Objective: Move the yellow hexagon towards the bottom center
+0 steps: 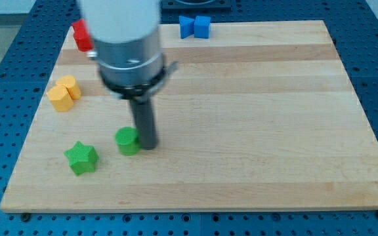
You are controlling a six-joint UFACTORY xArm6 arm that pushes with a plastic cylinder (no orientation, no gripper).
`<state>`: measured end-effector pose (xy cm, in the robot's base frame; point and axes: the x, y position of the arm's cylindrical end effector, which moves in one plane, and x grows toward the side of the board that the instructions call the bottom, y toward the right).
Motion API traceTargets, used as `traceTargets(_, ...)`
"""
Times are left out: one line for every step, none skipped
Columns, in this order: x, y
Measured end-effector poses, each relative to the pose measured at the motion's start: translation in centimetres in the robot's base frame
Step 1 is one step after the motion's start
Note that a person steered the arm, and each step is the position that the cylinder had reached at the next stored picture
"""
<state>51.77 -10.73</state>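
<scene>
The yellow hexagon (60,99) lies near the board's left edge, touching a second yellow block (69,85) just above and to its right. My tip (147,145) rests on the board right beside a green round block (128,140), on that block's right side. A green star block (82,158) lies further to the lower left. My tip is well to the right of and below the yellow hexagon, with no contact.
A red block (81,36) sits at the top left, partly hidden by the arm's body (127,46). Two blue blocks (195,26) touch each other at the top edge. The wooden board (254,118) lies on a blue perforated table.
</scene>
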Motion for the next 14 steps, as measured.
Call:
traceTargets(0.0, -5.4)
traceTargets(-0.3, -4.5)
traceTargets(-3.6, -2.1)
traceTargets(-5.7, -4.2)
traceTargets(-5.1, -11.4)
traceTargets(-4.9, -19.1)
traceTargets(-5.2, -19.8)
traceTargets(-8.2, -19.6)
traceTargets(-10.8, -16.7)
traceTargets(-10.7, -8.6)
traceTargets(-10.7, -0.3)
traceTargets(-10.7, -1.9)
traceTargets(-10.7, -7.0)
traceTargets(-10.1, -9.5)
